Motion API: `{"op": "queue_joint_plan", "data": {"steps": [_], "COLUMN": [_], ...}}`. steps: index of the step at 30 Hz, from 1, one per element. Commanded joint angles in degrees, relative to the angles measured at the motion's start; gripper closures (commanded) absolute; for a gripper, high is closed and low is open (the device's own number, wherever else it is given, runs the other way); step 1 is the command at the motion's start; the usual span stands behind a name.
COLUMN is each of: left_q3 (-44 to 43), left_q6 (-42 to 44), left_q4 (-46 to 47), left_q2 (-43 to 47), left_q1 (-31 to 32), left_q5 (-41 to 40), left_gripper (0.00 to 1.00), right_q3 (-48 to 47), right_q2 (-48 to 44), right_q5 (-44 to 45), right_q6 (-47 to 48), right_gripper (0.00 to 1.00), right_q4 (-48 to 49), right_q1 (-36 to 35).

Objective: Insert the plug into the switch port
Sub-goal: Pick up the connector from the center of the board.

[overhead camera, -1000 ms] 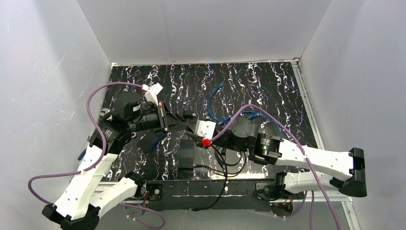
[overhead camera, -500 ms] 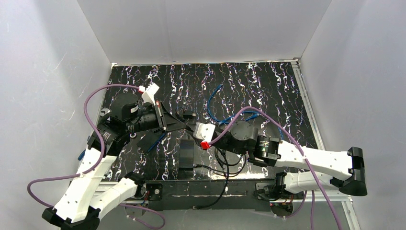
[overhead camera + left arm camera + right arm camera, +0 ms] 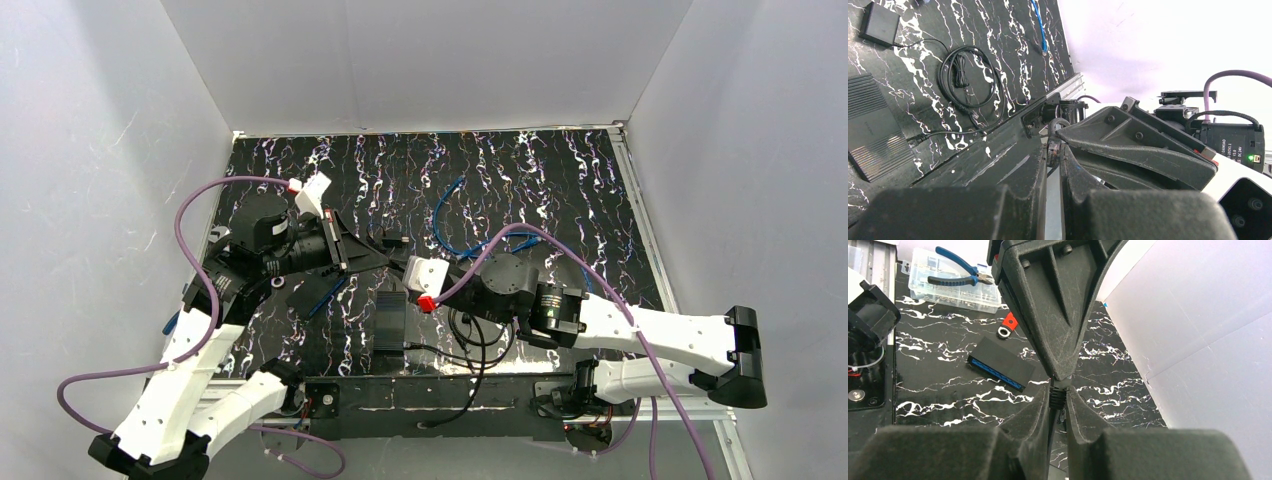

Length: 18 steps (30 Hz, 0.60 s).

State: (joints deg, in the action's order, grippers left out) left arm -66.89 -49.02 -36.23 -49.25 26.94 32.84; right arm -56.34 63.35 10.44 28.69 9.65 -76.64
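Right wrist: left end effector (image 3: 1053,150) is meeting right end effector (image 3: 1058,399) tip to tip.
Both are grasping the plug (image 3: 1057,394) by its ribbed boot.

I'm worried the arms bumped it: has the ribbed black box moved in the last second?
No. The ribbed black box lies in the same spot just behind the front rail.

Bright, diffuse light falls evenly, casting soft shadows on the table (image 3: 560,180). The wall (image 3: 1148,40) overexposes; the right gripper (image 3: 1059,392) blurs close to the lens.
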Motion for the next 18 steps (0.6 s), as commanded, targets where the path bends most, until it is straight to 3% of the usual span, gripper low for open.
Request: {"op": "queue_joint_plan", "data": {"steps": [1, 18], "left_q3": [0.35, 0.43], "left_q6": [-0.89, -1.3], "left_q4": [1.28, 2.36], "left_q2": [1.22, 1.69], "left_q1": [-0.4, -0.57], "left_q5": [2.04, 2.99], "left_gripper": [1.0, 1.0], "right_q3": [-0.52, -0.42], "right_q2": [0.3, 0.66], "right_q5": [1.68, 4.78], "right_q6": [0.23, -0.17], "right_gripper": [0.78, 0.72], "right_q4": [2.92, 4.2], "right_q1": [-0.45, -0.44]}}
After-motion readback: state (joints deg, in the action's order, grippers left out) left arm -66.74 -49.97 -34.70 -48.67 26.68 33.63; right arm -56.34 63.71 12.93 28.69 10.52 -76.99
